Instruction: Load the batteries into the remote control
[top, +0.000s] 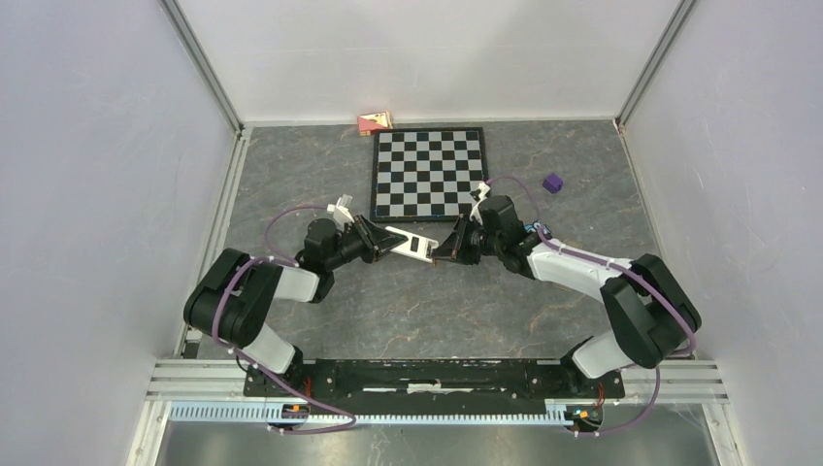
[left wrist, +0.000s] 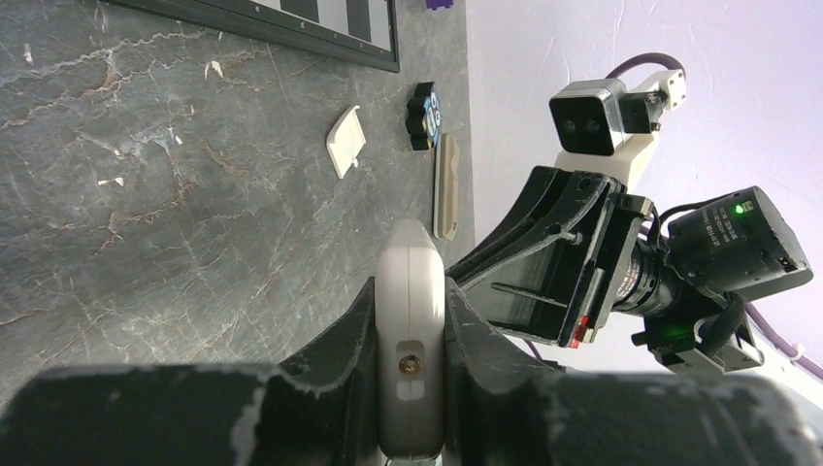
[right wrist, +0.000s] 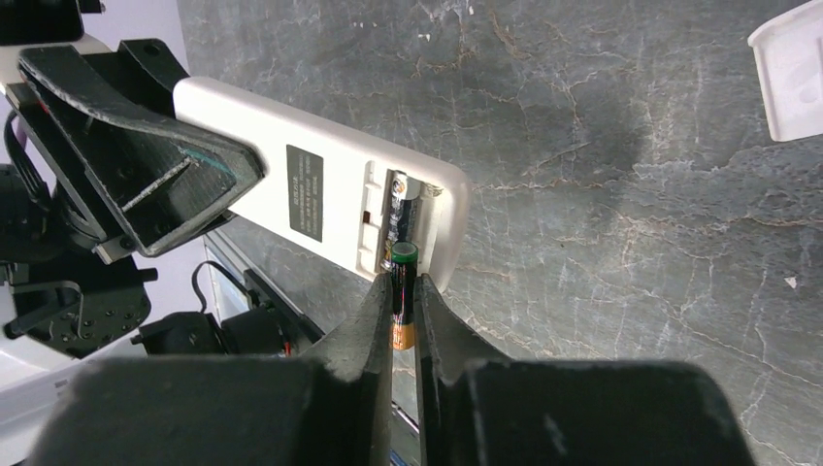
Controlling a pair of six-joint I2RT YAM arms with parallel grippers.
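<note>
The white remote control (right wrist: 320,189) is held in the air, back side toward the right wrist camera, its battery bay open. One battery (right wrist: 398,209) lies in the bay. My left gripper (left wrist: 411,291) is shut on the remote (left wrist: 411,330), seen edge-on there. My right gripper (right wrist: 400,291) is shut on a second dark battery (right wrist: 402,277) with a green and a copper band, its tip at the bay's edge. In the top view the remote (top: 408,243) spans between the left gripper (top: 380,243) and the right gripper (top: 448,249) above the table's middle.
A white battery cover (left wrist: 345,142) lies on the grey table, with a small black and blue object (left wrist: 425,115) and a beige strip (left wrist: 446,184) near it. Behind stand a chessboard (top: 430,173), a purple cube (top: 552,183) and a pink box (top: 375,122).
</note>
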